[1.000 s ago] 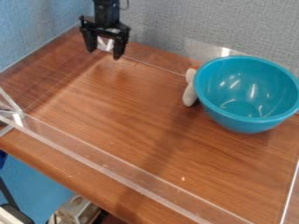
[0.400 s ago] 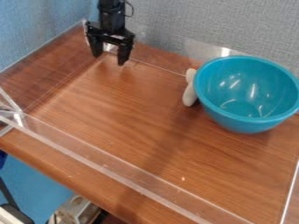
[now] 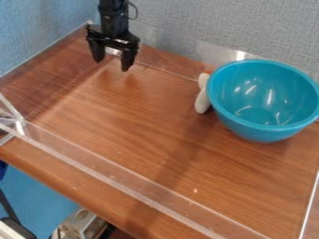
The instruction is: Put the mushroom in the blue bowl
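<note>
Gripper (image 3: 111,51): jaws spread, empty, pointing down at surface (image 3: 137,121). Mushroom (image 3: 201,94): well right of jaws, touching blue bowl (image 3: 262,100) outside. Pickup, transfer pending.

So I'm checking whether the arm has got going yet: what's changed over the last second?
Barely anything. The tool hangs open at the back of the table, holding nothing, shifted only slightly. The mushroom stays against the blue bowl's outside.
</note>
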You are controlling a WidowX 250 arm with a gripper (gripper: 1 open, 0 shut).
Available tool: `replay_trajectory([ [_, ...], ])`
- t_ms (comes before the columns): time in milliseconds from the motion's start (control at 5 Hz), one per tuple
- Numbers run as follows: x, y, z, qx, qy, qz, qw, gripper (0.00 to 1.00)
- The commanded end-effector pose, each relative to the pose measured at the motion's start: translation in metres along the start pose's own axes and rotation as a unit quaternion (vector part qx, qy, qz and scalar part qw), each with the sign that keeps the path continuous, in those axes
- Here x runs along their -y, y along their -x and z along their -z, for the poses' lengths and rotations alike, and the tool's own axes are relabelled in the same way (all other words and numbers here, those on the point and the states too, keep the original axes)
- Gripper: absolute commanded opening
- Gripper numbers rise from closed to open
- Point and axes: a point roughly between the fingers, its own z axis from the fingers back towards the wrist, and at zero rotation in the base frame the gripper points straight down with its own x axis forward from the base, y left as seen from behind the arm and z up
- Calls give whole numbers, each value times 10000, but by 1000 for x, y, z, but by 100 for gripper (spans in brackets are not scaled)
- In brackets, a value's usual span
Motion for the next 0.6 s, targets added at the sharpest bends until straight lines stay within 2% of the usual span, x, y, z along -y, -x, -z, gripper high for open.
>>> replay_trajectory([
  [0,-10,-8,-41,520,-156,-3,9985,0],
  [200,-9,-7,-43,552,-126,110,9983,0],
  [400,4,-5,-52,659,-138,-114,9977,0],
])
